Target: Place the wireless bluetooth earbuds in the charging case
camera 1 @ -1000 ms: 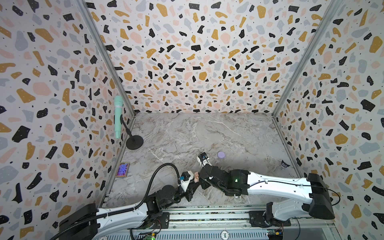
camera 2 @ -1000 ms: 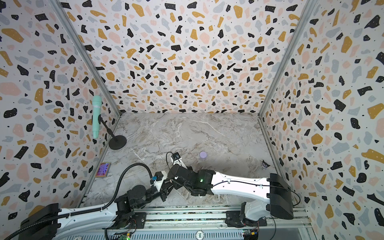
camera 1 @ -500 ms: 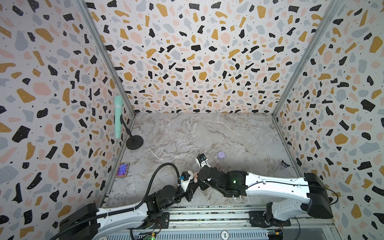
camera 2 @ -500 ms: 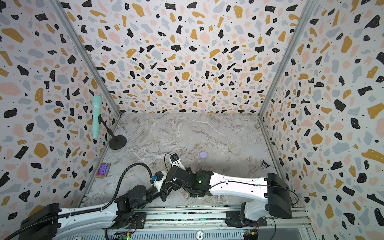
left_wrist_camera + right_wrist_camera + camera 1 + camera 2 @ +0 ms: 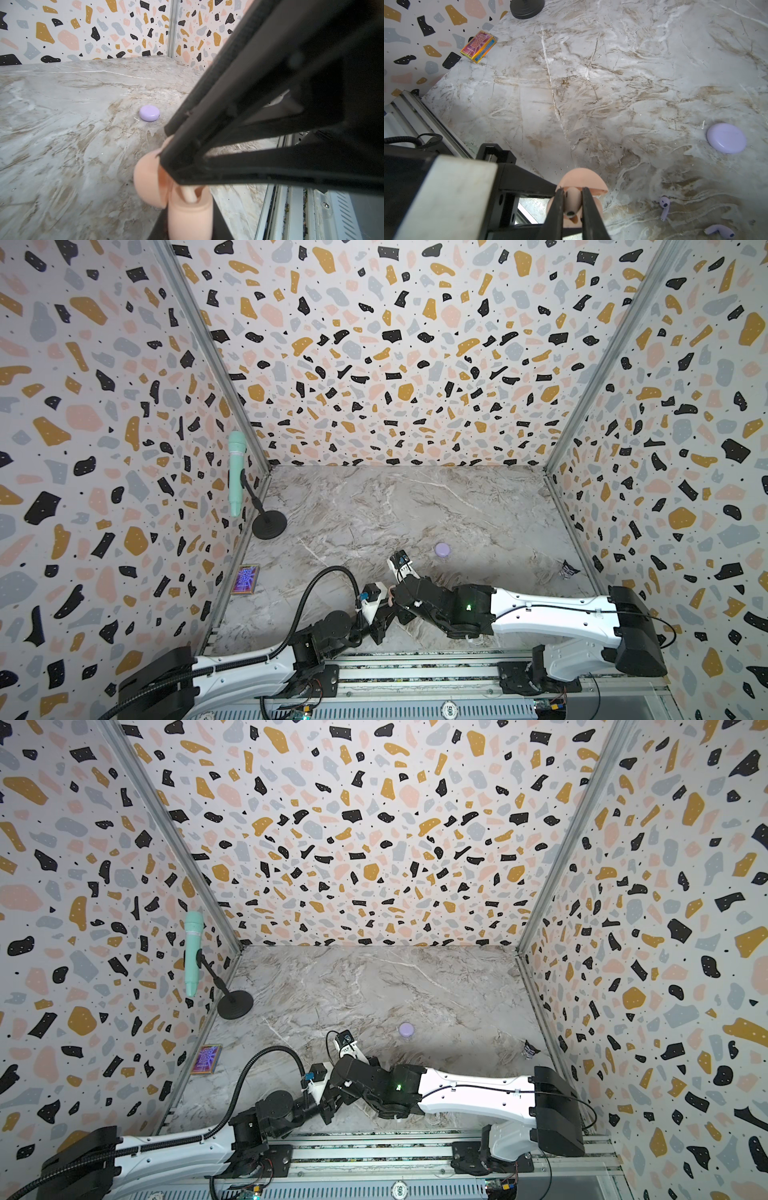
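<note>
My left gripper (image 5: 190,228) is shut on a peach-pink charging case (image 5: 190,216) held off the table, its round lid (image 5: 148,180) swung open. My right gripper (image 5: 572,190) is shut on a pale pink earbud (image 5: 572,202), whose stem (image 5: 190,194) reaches down into the case's opening. In both top views the two grippers meet near the front middle (image 5: 388,605) (image 5: 332,1085). Two lavender earbuds (image 5: 664,207) (image 5: 719,230) lie loose on the marble. A closed lavender case (image 5: 442,549) (image 5: 726,138) sits farther back.
A mint microphone (image 5: 237,472) on a black stand (image 5: 269,524) is at the back left. A small colourful box (image 5: 245,578) lies by the left wall, and a dark wrapper (image 5: 567,569) by the right wall. A metal rail (image 5: 415,659) runs along the front edge.
The right arm has shifted slightly toward the left gripper with the earbud in it. Both grips are unchanged.
</note>
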Action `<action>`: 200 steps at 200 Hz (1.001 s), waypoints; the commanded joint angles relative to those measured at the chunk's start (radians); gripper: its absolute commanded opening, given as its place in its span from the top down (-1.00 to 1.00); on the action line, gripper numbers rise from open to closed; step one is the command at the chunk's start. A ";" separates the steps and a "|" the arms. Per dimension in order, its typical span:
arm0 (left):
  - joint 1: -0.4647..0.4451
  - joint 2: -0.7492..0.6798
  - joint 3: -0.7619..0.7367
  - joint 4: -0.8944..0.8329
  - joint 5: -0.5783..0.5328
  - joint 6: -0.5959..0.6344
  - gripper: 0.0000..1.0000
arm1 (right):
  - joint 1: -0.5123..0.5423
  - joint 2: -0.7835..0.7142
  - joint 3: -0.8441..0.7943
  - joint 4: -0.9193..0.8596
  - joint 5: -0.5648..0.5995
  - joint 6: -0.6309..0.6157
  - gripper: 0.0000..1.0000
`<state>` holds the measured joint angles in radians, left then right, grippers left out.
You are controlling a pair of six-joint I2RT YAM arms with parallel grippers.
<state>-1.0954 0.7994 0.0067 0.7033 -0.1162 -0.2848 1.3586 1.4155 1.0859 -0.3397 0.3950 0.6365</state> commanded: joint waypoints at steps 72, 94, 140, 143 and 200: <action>-0.002 -0.008 0.000 0.051 -0.012 0.007 1.00 | 0.014 0.002 0.023 -0.051 0.065 -0.003 0.69; -0.002 -0.012 0.000 0.049 -0.015 0.018 1.00 | 0.013 0.000 0.028 -0.057 0.068 -0.006 0.69; -0.002 -0.024 0.000 0.044 -0.023 0.021 1.00 | 0.013 -0.015 0.017 -0.053 0.061 -0.017 0.69; -0.002 -0.025 0.000 0.044 -0.023 0.021 1.00 | 0.013 -0.014 0.017 -0.053 0.059 -0.018 0.69; -0.001 -0.033 -0.004 0.049 -0.019 0.039 1.00 | 0.014 -0.013 0.008 -0.043 0.028 -0.024 0.69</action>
<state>-1.0954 0.7837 0.0067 0.6956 -0.1215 -0.2710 1.3682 1.4181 1.0859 -0.3584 0.4385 0.6228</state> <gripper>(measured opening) 0.240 0.156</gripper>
